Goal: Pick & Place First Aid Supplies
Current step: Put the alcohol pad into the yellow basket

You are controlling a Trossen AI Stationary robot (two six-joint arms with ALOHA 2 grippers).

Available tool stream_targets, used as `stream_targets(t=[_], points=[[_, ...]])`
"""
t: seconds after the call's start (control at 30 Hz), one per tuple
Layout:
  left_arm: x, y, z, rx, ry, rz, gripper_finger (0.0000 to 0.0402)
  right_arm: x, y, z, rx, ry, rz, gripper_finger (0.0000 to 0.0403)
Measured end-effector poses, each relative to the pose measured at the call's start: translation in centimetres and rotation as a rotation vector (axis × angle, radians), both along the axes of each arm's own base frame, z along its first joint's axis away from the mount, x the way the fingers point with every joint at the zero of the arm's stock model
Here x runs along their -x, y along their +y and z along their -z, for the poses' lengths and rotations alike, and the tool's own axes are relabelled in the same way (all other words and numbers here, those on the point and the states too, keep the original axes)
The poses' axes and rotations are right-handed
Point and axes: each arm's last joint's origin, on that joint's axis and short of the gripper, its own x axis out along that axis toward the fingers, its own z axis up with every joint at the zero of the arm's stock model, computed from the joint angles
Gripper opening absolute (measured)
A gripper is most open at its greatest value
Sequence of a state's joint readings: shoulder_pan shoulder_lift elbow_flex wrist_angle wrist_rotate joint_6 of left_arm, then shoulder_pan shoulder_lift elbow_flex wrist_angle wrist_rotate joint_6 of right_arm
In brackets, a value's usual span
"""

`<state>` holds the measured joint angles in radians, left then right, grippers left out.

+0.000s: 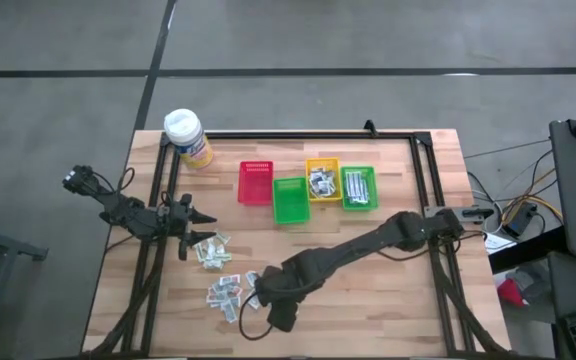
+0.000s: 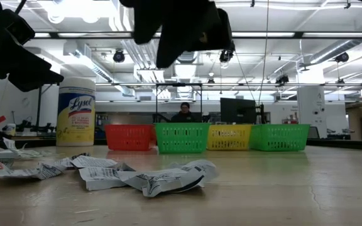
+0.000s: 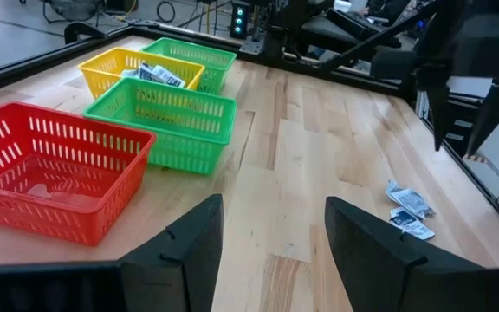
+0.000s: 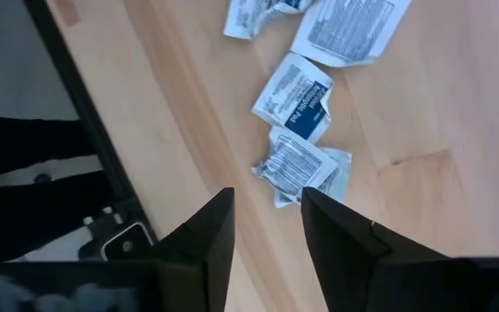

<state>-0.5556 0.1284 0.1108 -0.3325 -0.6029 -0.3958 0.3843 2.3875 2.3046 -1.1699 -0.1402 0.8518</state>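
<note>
The first aid supplies are small flat white packets in two loose heaps on the wooden table: one (image 1: 211,250) near my left gripper, one (image 1: 226,292) nearer the front edge. More packets lie in the yellow bin (image 1: 322,178) and the far-right green bin (image 1: 358,188). My right gripper (image 4: 267,217) hangs open above the front heap, pointing steeply down. A crumpled packet (image 4: 301,169) lies just beyond its fingertips, clear of them. My left gripper (image 3: 271,234) waits open at the table's left, holding nothing.
A red bin (image 1: 256,182) and a second green bin (image 1: 290,200) stand in the row at mid-table. A yellow wipes canister (image 1: 186,137) with a white cap stands at the far left corner. A black frame rail (image 4: 102,165) runs along the table's front edge beside the heap.
</note>
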Motion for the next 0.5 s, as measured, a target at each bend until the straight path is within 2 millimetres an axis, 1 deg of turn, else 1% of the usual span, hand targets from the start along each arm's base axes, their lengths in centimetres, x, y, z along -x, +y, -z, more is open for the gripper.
stream_targets(t=[0.23, 0.4, 0.5], points=[[0.0, 0.0, 0.0, -0.001, 0.001, 0.000, 0.0197, 0.3, -0.1, 1.8, 0.015, 0.062, 0.028, 0.0123], [0.0, 0.0, 0.0, -0.001, 0.001, 0.000, 0.0197, 0.6, -0.2, 3.0, 0.023, 0.102, 0.047, 0.0134], [0.0, 0.0, 0.0, -0.001, 0.001, 0.000, 0.0197, 0.3, 0.0, 3.2, -0.008, 0.084, 0.044, 0.0143]])
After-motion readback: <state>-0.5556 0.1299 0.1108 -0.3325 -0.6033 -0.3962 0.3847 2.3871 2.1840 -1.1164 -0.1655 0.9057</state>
